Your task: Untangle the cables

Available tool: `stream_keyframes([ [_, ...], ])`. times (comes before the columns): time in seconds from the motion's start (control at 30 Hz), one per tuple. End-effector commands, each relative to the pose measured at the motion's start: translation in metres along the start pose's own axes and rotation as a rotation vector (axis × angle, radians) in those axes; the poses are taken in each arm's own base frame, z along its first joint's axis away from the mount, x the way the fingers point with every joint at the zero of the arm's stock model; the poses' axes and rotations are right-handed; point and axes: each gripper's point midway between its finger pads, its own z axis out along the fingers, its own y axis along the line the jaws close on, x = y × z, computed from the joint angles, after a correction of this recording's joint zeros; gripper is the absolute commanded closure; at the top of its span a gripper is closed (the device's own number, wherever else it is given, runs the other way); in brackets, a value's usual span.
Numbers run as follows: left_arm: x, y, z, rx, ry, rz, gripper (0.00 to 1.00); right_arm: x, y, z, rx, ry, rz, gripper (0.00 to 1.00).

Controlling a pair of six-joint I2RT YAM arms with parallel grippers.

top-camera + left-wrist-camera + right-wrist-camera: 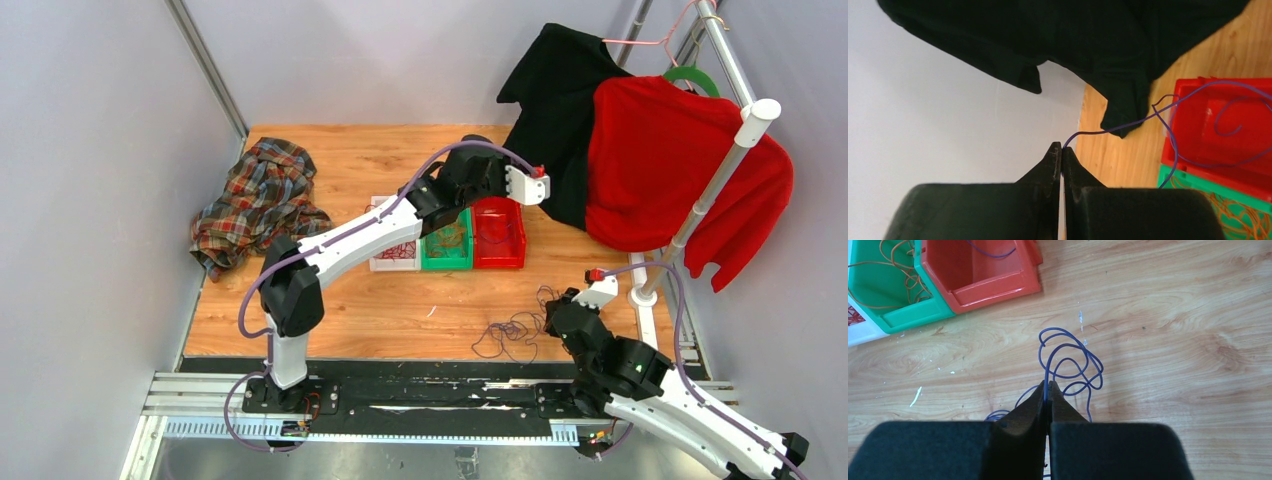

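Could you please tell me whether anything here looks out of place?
A plaid shirt lies crumpled at the far-left corner of the table, and a purple cable tangle sprawls on bare wood outside the bins, one strand pinched in the right claw.

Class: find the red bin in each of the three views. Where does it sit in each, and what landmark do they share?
Top external: red bin in the middle, rightmost of three bins.
Left wrist: right edge, a purple cable looping over it.
Right wrist: top, left of centre.
Shared landmark: the green bin touching its side.
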Motion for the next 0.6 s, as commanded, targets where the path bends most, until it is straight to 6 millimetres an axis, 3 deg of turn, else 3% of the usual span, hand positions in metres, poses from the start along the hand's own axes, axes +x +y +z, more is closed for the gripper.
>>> stream_keyframes([
  [0.0, 0.007, -0.010, -0.007, 0.055, 0.032, 0.006, 1.00, -0.007, -0.007, -0.002, 0.035, -0.024, 0.025, 0.99],
  [0.33, 0.035, -0.066, 0.037, 0.148, 0.091, 0.109, 1.00, -0.010, -0.013, -0.005, 0.058, -0.026, 0.031, 0.99],
  [0.57, 0.040, -0.107, 0.051, 0.253, 0.077, 0.053, 1.00, -0.012, -0.016, -0.008, 0.075, -0.029, 0.048, 0.99],
])
